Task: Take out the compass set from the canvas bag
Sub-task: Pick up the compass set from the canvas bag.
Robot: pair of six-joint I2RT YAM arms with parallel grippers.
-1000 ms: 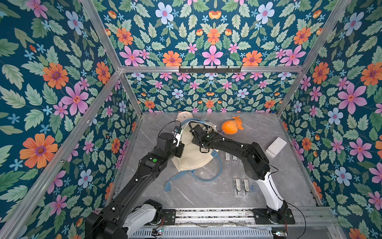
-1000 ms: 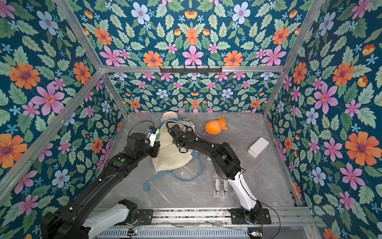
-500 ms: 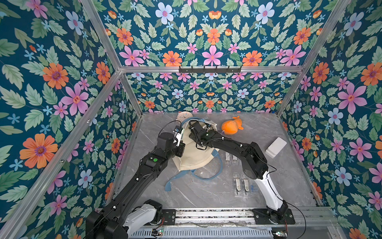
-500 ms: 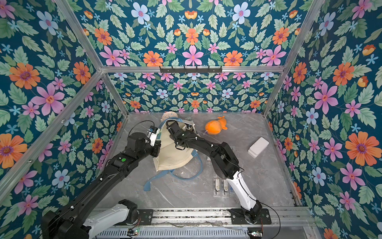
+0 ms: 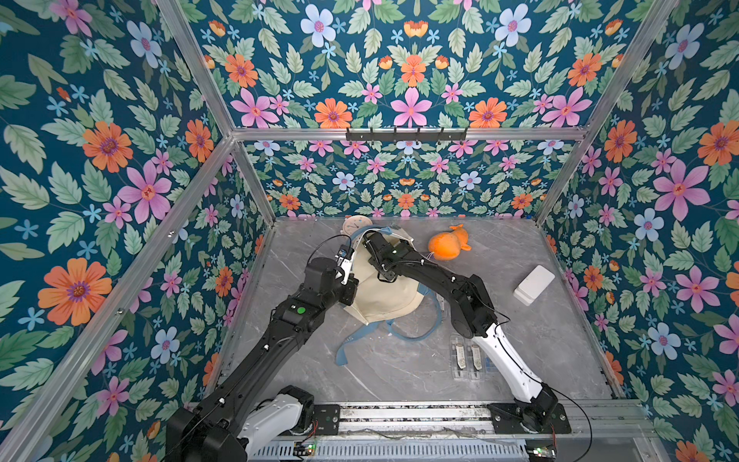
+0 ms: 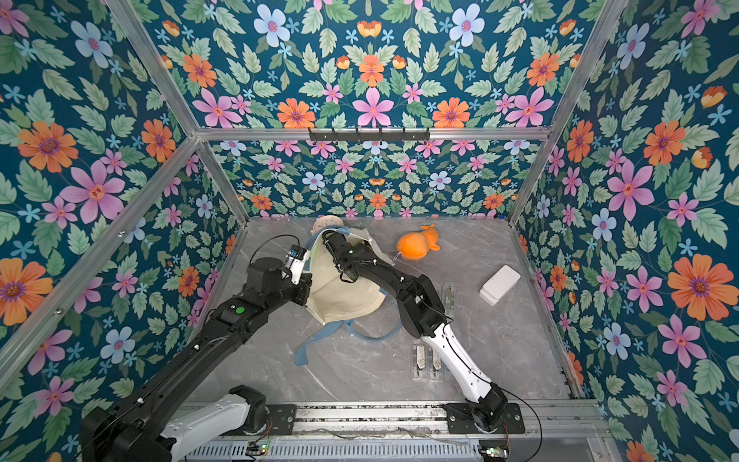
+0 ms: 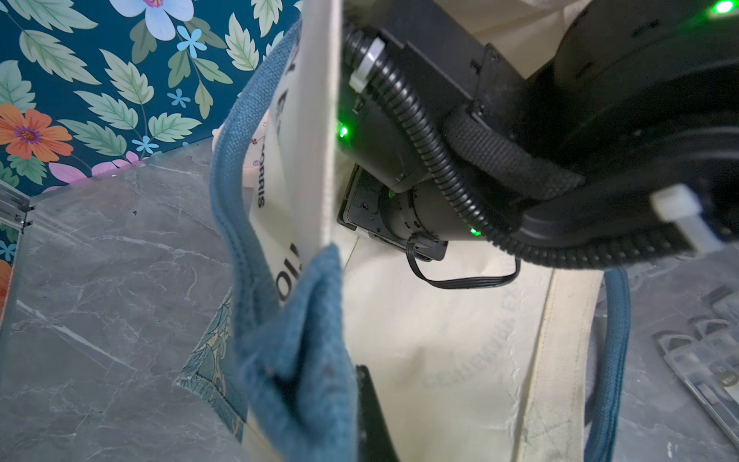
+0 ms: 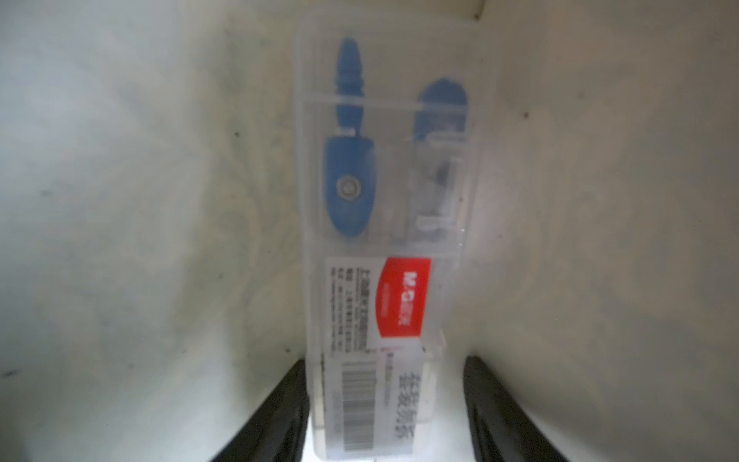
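The cream canvas bag (image 5: 384,296) lies mid-table in both top views, its mouth toward the back wall. My left gripper (image 7: 340,384) is shut on the bag's blue handle (image 7: 296,352) at the rim and holds that side of the mouth up. My right arm (image 5: 404,260) reaches into the mouth, so its gripper is hidden in both top views. In the right wrist view the compass set (image 8: 384,240), a clear case with blue parts and a red label, lies on the bag's inner cloth. My right gripper (image 8: 386,400) is open astride its near end, one finger against the case edge, the other apart.
An orange plush toy (image 5: 448,244) lies right of the bag and a white box (image 5: 534,285) lies further right. Two clear plastic cases (image 5: 466,356) lie in front by the right arm, another (image 6: 448,296) beside its elbow. A round pale disc (image 5: 356,226) sits behind the bag. Loose blue straps (image 5: 352,344) trail forward.
My right wrist has edged a little deeper into the bag mouth, toward the back left. The left arm still holds the rim up in the same place.
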